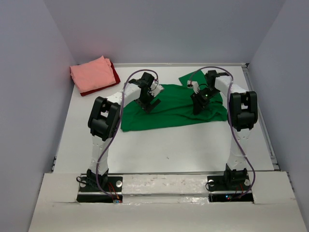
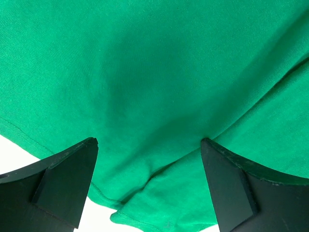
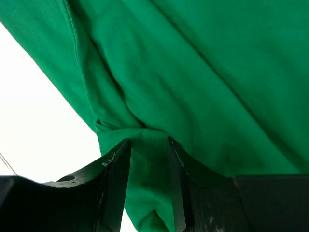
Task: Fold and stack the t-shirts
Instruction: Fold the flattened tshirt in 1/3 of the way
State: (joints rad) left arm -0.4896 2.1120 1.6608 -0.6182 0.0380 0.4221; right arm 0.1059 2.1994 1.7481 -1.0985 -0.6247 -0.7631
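My left pincer stood spread over green tee, right pincer stood part open over it, pink tee lay on red tee

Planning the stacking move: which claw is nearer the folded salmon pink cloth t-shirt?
Left. The left claw is open over the green cloth t-shirt, right of the salmon pink cloth t-shirt; the right claw is part open at that green shirt farther right.

Spread shirt mid-frame on table, under my left gripper and right gripper. Upper left: folded shirt atop lower shirt.
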